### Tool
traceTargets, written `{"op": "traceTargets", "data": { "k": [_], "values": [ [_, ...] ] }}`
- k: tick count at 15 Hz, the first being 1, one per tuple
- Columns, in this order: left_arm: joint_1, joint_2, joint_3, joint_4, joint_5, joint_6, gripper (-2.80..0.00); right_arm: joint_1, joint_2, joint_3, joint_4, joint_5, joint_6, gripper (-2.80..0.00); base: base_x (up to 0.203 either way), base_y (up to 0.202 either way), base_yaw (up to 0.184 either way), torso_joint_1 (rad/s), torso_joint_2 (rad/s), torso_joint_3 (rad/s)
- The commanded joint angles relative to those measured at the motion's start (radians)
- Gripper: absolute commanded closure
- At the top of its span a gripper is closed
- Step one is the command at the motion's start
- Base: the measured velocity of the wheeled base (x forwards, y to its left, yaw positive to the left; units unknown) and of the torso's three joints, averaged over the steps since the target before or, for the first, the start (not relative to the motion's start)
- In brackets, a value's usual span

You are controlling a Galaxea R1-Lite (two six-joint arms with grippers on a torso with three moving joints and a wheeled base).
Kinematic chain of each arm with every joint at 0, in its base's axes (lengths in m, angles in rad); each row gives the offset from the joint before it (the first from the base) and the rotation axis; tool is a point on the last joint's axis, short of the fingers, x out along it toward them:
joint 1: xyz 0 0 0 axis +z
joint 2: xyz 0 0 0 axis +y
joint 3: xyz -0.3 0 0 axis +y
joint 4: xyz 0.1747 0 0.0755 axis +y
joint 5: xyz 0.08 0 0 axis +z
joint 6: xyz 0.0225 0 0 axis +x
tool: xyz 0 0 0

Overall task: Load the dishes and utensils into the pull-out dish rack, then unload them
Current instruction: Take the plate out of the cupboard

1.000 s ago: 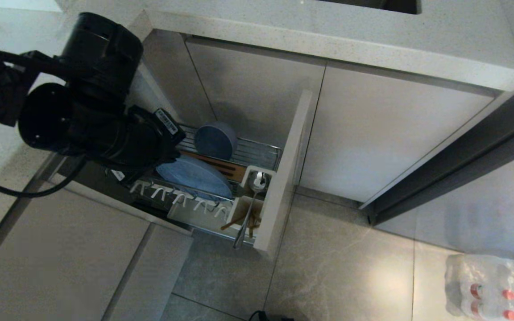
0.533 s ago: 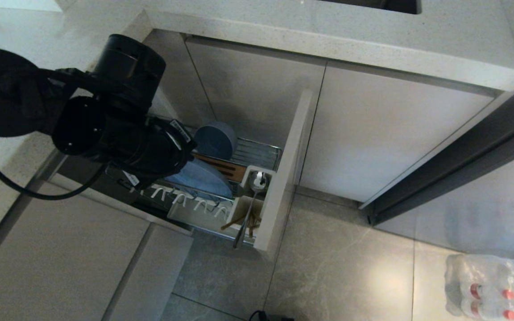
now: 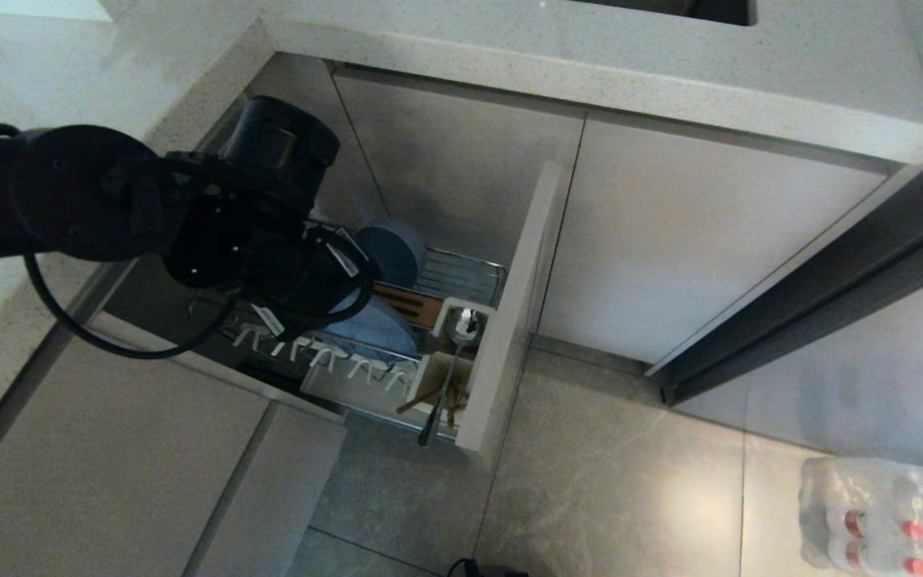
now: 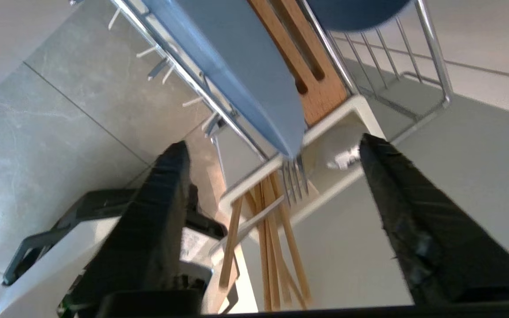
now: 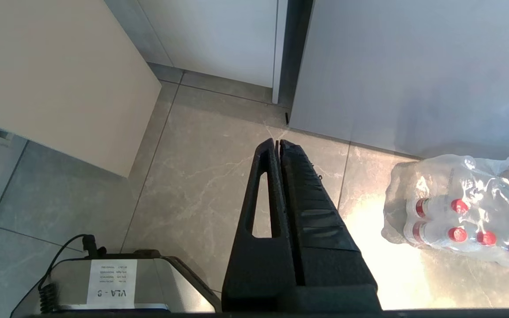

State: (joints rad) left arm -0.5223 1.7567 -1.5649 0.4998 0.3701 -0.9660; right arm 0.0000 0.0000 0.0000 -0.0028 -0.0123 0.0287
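The pull-out dish rack (image 3: pixel 461 276) stands open, its beige front panel (image 3: pixel 509 304) towards the floor. In it the light-blue plate (image 3: pixel 377 328) stands on edge against the wooden strip (image 3: pixel 405 300), and the blue bowl (image 3: pixel 393 248) sits behind. The spoon (image 3: pixel 449 377) and chopsticks (image 3: pixel 421 397) stick out of the white utensil cup (image 3: pixel 437 377). My left arm (image 3: pixel 269 232) reaches over the plate. Its gripper (image 4: pixel 273 142) is open, a finger on each side of the plate's (image 4: pixel 237 66) rim and touching neither, with the chopsticks (image 4: pixel 272 247) beyond. My right gripper (image 5: pixel 278 142) is shut above the floor.
The countertop (image 3: pixel 590 72) overhangs the closed cabinet doors (image 3: pixel 694 232) to the right of the rack. A wrapped pack of water bottles (image 3: pixel 886 513) lies on the floor at the lower right. My base (image 5: pixel 104 282) shows beside the right gripper.
My left arm has swung right and down over the rack and now covers more of the plate. Dishes and utensils have stayed in place.
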Motion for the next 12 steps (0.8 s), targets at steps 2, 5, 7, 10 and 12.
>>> {"op": "traceTargets", "data": {
  "k": [2, 5, 7, 10, 12],
  "values": [
    [0.015, 0.039, -0.002, -0.023, 0.014, -0.003, -2.8, 0.0, 0.002, 0.0, 0.0, 0.0, 0.0, 0.0, 0.0, 0.0, 0.0, 0.0, 0.0, 0.0],
    [0.03, 0.072, -0.007, -0.047, 0.037, 0.001, -2.8, 0.0, 0.001, 0.0, 0.0, 0.0, 0.0, 0.0, 0.0, 0.0, 0.0, 0.0, 0.0, 0.0],
    [0.038, 0.084, -0.007, -0.067, 0.041, 0.003, -2.8, 0.0, 0.002, 0.0, 0.0, 0.0, 0.0, 0.0, 0.0, 0.0, 0.0, 0.0, 0.0, 0.0],
    [0.05, 0.112, -0.011, -0.082, 0.055, 0.004, -2.8, 0.0, 0.001, 0.0, 0.0, 0.0, 0.0, 0.0, 0.0, 0.0, 0.0, 0.0, 0.0, 0.0],
    [0.055, 0.123, -0.02, -0.083, 0.057, 0.005, -2.8, 0.0, 0.002, 0.0, 0.0, 0.0, 0.0, 0.0, 0.0, 0.0, 0.0, 0.0, 0.0, 0.0]
  ]
}}
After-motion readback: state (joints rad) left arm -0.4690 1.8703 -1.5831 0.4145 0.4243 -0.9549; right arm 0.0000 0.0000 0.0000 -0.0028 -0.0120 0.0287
